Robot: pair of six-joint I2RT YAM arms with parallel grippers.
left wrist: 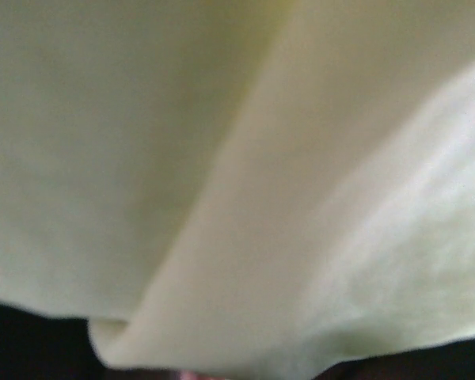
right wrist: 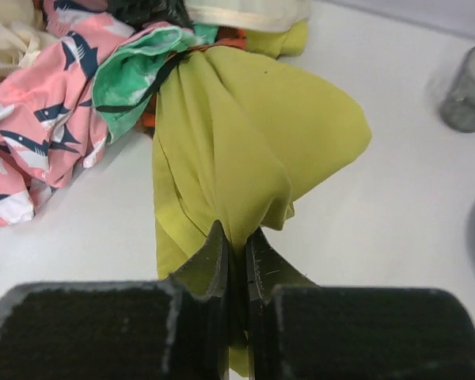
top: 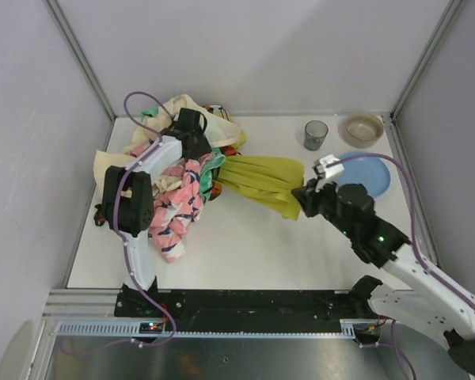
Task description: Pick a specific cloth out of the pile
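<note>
The mustard yellow-green cloth stretches from the pile at the left toward the right across the white table. It also shows in the right wrist view. My right gripper is shut on its right end, its fingers pinching a fold. The cloth's other end is still tucked under the pile's mint green and pink garments. My left gripper presses down on top of the pile; its jaws are hidden. The left wrist view shows only blurred pale cream cloth close up.
A grey cup and a beige bowl stand at the back right. A blue plate lies just right of my right gripper. Grey walls enclose the table on three sides.
</note>
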